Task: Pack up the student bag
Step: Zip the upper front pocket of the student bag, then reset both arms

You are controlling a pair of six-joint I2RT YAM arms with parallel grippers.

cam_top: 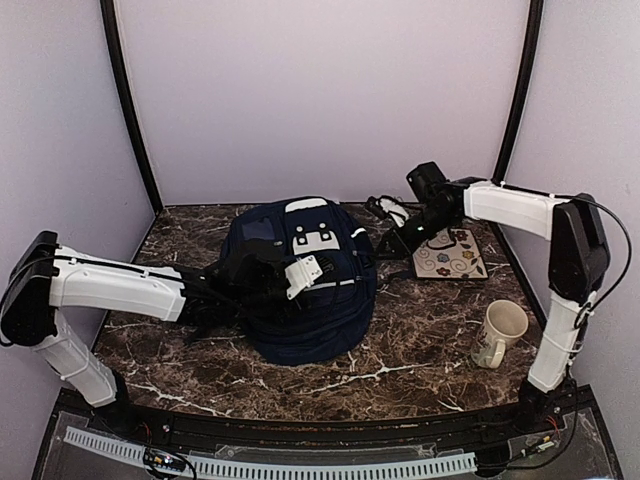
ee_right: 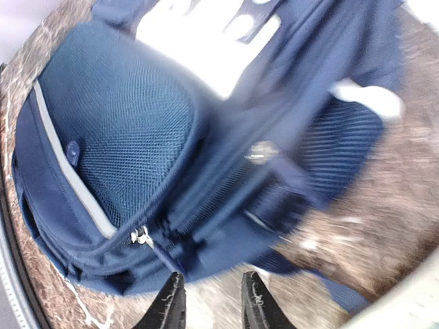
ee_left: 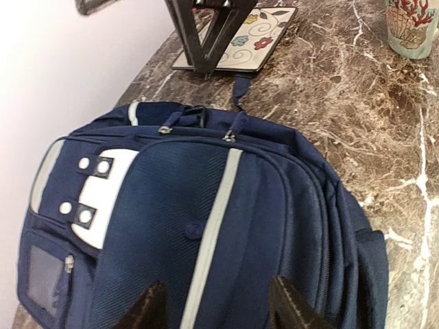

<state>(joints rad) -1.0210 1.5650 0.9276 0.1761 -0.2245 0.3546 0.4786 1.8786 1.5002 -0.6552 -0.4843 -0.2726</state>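
The student bag is a navy backpack with thin white stripes and a white patch, lying front-up in the middle of the marble table. My left gripper hovers over its front panel. In the left wrist view the gripper is open, with the bag's white stripe running below the gap and nothing held. My right gripper is at the bag's top right end. In the blurred right wrist view it is open just off the bag's edge, above bare table.
A flat flowered pad lies at the back right, just to the right of the right gripper, and also shows in the left wrist view. A cream mug stands at the right front. Walls close the table on three sides.
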